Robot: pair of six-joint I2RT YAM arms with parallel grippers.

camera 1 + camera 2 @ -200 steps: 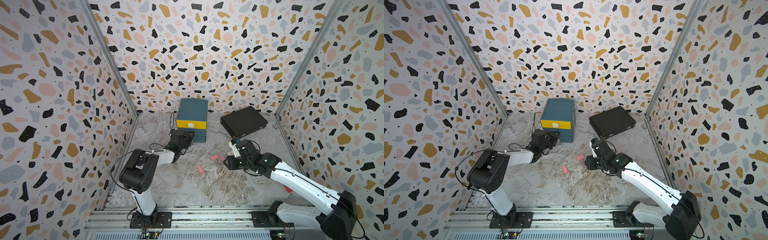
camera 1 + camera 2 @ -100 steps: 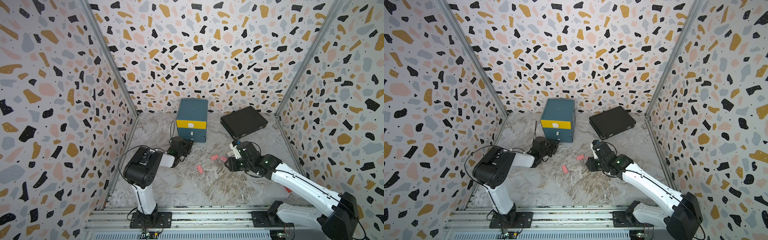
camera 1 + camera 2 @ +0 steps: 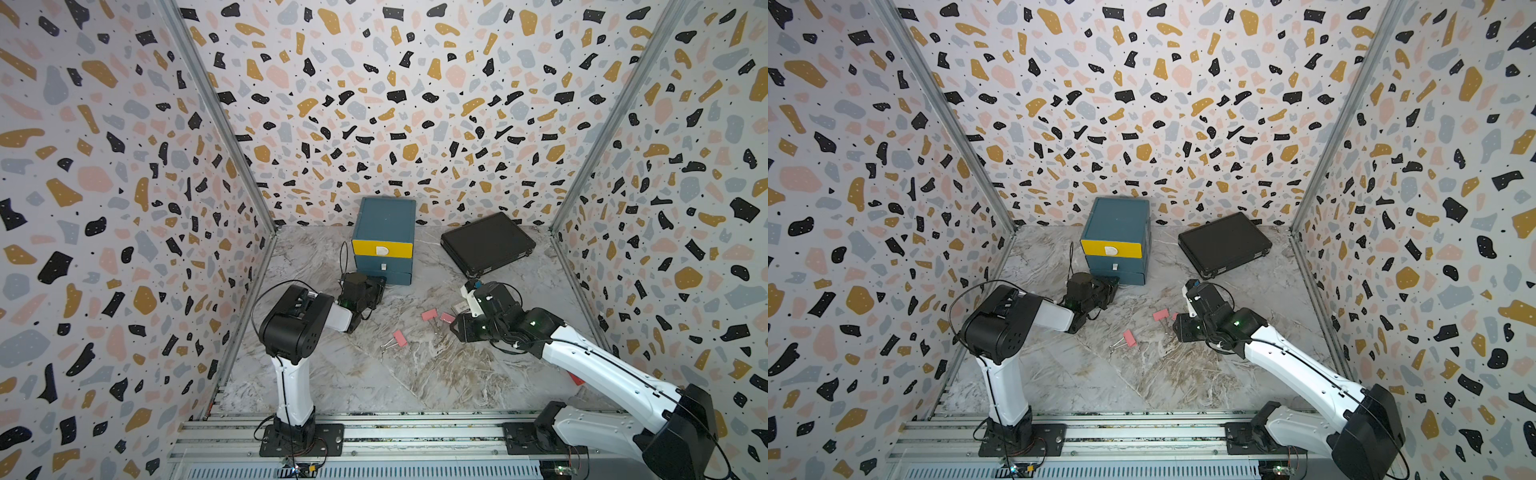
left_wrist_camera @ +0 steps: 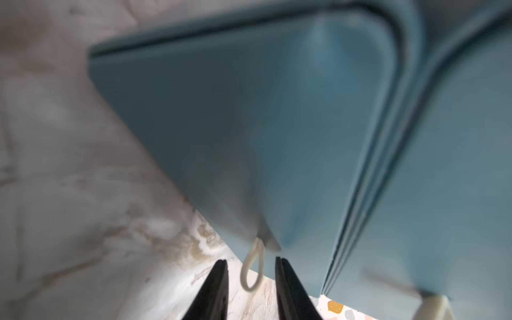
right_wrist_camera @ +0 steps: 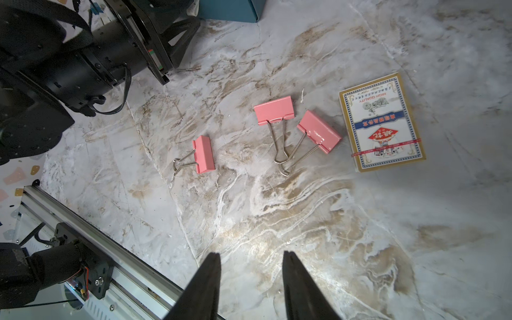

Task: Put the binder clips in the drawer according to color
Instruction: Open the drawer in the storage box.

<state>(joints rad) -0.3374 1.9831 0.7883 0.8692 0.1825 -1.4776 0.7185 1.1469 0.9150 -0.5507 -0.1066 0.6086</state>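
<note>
The drawer (image 3: pixel 384 245) (image 3: pixel 1116 245) is a teal chest with a yellow top front, standing at the back. My left gripper (image 4: pixel 250 261) (image 3: pixel 376 286) is at its lowest teal front. Its jaws stand open on either side of the white pull loop (image 4: pixel 253 266) without touching it. Three pink binder clips lie on the marble floor: one alone (image 5: pixel 203 153) (image 3: pixel 400 338), and two with crossed handles (image 5: pixel 274 109) (image 5: pixel 318 130) (image 3: pixel 428 315). My right gripper (image 5: pixel 250 255) (image 3: pixel 459 328) hovers open beside them with nothing between its fingers.
A printed card box (image 5: pixel 381 122) lies next to the paired clips. A flat black case (image 3: pixel 488 243) sits at the back right. A red block (image 3: pixel 575 378) peeks from under my right arm. Patterned walls enclose three sides; a metal rail (image 3: pixel 374 432) runs along the front.
My left arm's elbow has swung forward and to the right, while its gripper has come down from the middle drawer's front to the foot of the chest. The right arm and the clips have not moved.
</note>
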